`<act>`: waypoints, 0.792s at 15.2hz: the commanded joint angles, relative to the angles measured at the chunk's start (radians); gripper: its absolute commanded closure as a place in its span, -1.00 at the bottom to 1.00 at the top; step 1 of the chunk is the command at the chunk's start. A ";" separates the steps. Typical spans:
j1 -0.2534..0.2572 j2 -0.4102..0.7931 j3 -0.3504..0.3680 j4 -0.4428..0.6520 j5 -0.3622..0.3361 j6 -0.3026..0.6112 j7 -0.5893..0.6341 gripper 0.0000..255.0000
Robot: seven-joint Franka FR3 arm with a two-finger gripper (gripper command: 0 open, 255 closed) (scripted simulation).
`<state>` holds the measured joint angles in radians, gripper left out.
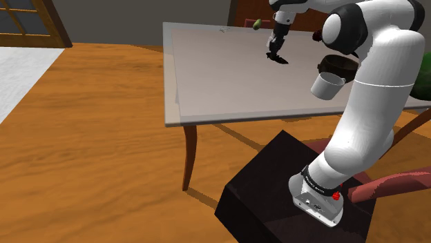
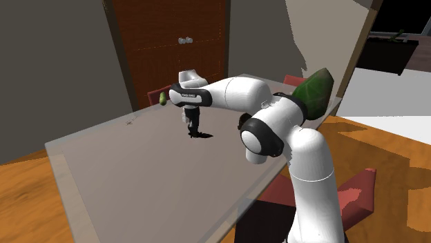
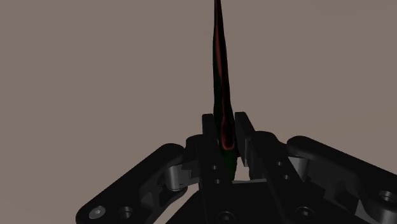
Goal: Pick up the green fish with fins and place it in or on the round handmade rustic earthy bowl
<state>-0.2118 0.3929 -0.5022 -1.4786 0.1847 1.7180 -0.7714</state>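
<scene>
The hand [image 3: 224, 127] is closed narrow on the fish [image 3: 219, 70], a thin, dark, greenish sliver with a reddish streak, seen edge-on between the fingers. Only its near end is pinched; most of it sticks out past the fingertips. The hand is over the table [image 1: 221, 83], well apart from the bowl [image 1: 340, 65], on the bowl's left in the shoulder view. I cannot tell if the fish has cleared the table.

My main worry is that grip. With so little of the fish between the pads, I expect a fast swing toward the bowl could make it pivot or slide out, and it would drop short of the bowl.

The second worry is the white cup [image 1: 324, 85], just beside the bowl on the side nearer the stand. A low approach, or the fish's free end trailing, could clip the cup or the bowl's rim.

Third, the fish looks long against the bowl. Released flat and off-centre, I judge it may bridge the rim and tip back out. I'd carry it high and slow, and let go over the bowl's middle.
</scene>
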 commanded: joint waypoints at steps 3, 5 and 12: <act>0.000 0.000 0.000 0.000 0.000 0.000 0.000 1.00; -0.002 -0.002 -0.001 0.024 -0.002 -0.026 0.002 1.00; -0.013 0.000 -0.004 0.123 -0.002 -0.121 0.005 1.00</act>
<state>-0.2251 0.3963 -0.5056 -1.3623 0.1838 1.6065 -0.7665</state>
